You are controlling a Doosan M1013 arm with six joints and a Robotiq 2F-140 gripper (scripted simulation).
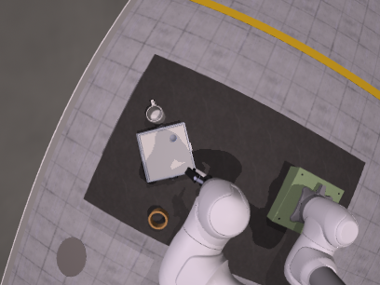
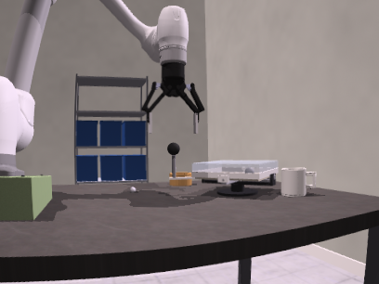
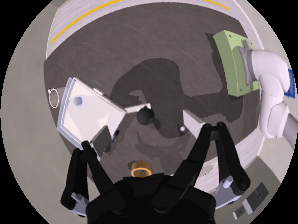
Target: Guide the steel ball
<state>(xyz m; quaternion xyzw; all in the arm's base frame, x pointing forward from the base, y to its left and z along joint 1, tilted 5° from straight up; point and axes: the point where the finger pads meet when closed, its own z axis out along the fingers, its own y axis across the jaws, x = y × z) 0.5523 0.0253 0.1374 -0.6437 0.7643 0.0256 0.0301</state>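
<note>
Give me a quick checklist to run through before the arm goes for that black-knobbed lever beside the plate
1. Gripper open with nothing between the fingers: ok.
2. Gripper above the lever knob, with a gap between them: ok in the exterior view.
3. Clear-lidded plate looks level: ok.
4. Steel ball on the printed spot: cannot tell; the ball sits near the plate's edge on the mug side, and no spot is visible.
5. White mug apart from the plate: ok, a thin gap shows in the top and exterior views, though it is close.
6. Orange ring apart from the plate: ok.
</note>
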